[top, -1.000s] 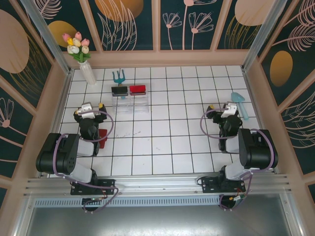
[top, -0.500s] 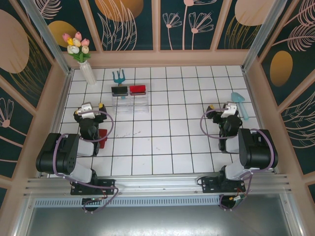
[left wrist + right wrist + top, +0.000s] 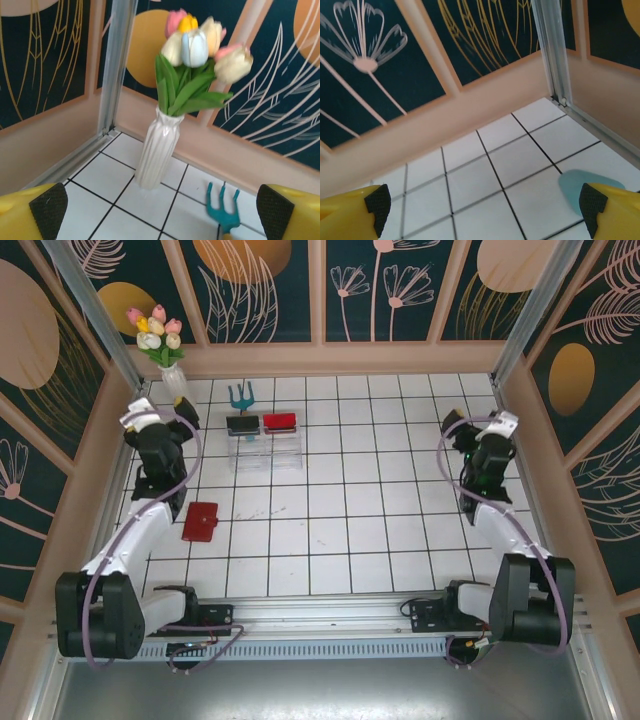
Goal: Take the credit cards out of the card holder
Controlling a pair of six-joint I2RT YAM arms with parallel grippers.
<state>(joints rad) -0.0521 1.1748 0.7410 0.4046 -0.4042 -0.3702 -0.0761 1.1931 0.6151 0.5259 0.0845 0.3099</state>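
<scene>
Plain red on the card holder [image 3: 200,521], near left. White on the floor tiles [image 3: 340,530], crossed by a dark grid. Dark teal on the walls [image 3: 400,320], patterned with peach line-drawn leaves and flowers and golden-orange discs.

Glossy white, ribbed, on the vase [image 3: 157,150], far left. Pink, yellow, cream and pale blue on the tulips [image 3: 195,45], with green leaves. Teal on the hand fork [image 3: 222,214].

Side by side, two clear trays, one with a black end [image 3: 242,425] and one with a red end [image 3: 280,422]. Pale blue on the scoop [image 3: 570,187], far right.

Bright yellow on the left gripper [image 3: 161,210] and right gripper [image 3: 485,206], with black pads [image 3: 48,207].
</scene>
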